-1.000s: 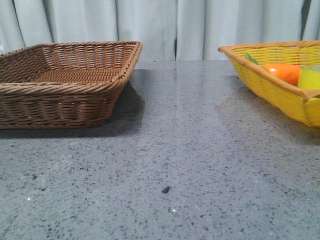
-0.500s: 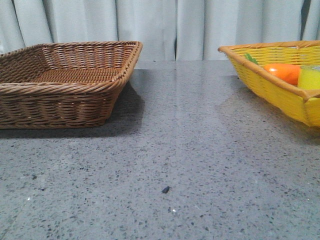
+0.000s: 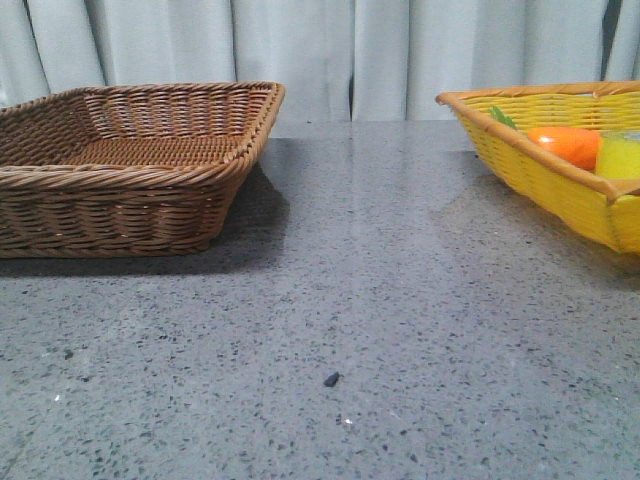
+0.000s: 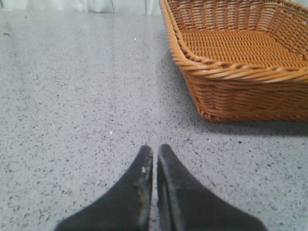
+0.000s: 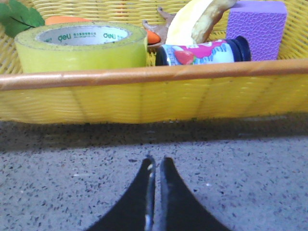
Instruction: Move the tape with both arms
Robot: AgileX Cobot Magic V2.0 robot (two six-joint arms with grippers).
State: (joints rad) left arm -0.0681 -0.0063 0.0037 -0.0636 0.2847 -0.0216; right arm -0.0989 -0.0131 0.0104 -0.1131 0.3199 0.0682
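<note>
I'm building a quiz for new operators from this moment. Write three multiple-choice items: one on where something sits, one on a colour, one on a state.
1. Where does the wide yellow-green roll of tape lie?
A. in the yellow woven basket
B. in the brown wicker basket
C. on the grey speckled table

2. What colour is the foam block in the yellow basket?
A. red
B. purple
C. white

3. How is the right hand?
A. open
B. shut on the tape
C. shut, empty

Answers: 1 A, the tape shows behind that basket's rim; 2 B, plainly purple; 3 C, fingers together, short of the basket.
</note>
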